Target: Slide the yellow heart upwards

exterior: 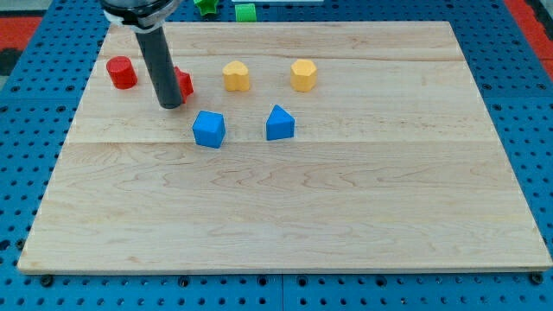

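Observation:
The yellow heart (pixel 236 76) lies on the upper part of the wooden board (pixel 285 225), left of centre. My tip (pixel 171 105) rests on the board to the heart's left and slightly below it, with a clear gap between them. The rod stands right in front of a red block (pixel 184 83) and hides its left part, so I cannot make out its shape or tell whether they touch. A blue cube (pixel 208 129) lies just right of and below my tip.
A red cylinder (pixel 121 72) lies at the upper left. A yellow pentagon-like block (pixel 303 75) lies right of the heart. A blue wedge-shaped block (pixel 279 123) lies below and between the two yellow blocks. Two green blocks (pixel 245 11) lie beyond the board's top edge.

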Available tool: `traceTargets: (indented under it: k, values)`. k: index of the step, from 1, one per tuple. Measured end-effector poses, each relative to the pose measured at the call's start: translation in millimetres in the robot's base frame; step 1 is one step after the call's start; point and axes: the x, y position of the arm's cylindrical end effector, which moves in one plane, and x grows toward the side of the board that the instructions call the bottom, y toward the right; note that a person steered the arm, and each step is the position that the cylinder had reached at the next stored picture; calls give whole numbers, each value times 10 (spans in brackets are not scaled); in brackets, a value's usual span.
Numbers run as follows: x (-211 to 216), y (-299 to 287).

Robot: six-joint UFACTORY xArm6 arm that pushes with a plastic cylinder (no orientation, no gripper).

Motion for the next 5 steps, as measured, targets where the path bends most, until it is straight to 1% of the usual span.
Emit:
traceTargets:
  k: [1, 2, 3, 5]
  values:
    - [-218, -95]
    - [-336, 8]
    - [-22, 28]
    - [247, 273]
